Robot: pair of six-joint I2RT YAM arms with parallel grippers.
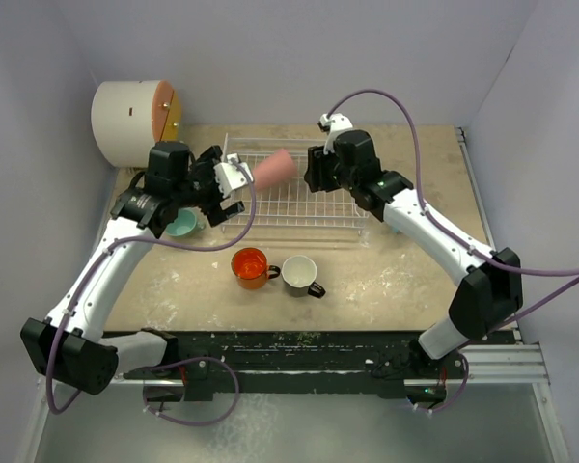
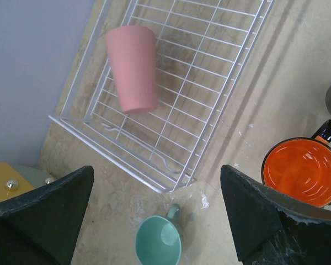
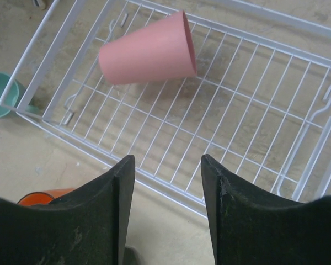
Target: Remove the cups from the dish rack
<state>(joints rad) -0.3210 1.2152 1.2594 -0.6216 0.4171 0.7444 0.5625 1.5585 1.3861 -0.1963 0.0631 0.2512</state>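
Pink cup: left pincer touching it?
Apart. Left wrist view: the pink cup lies on the rack, with bare table between it and the fingers of the open left pincer.

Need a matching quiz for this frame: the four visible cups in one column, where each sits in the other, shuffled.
Things:
1. pink tumbler
2. orange mug
3. black mug
4. teal mug

Places:
A. on the table, off the left end of the dish rack
B. lying on its side in the dish rack
C. on the table in front of the dish rack, left one of a pair
D. on the table in front of the dish rack, right one of a pair

Pairs: 1-B, 2-C, 3-D, 4-A
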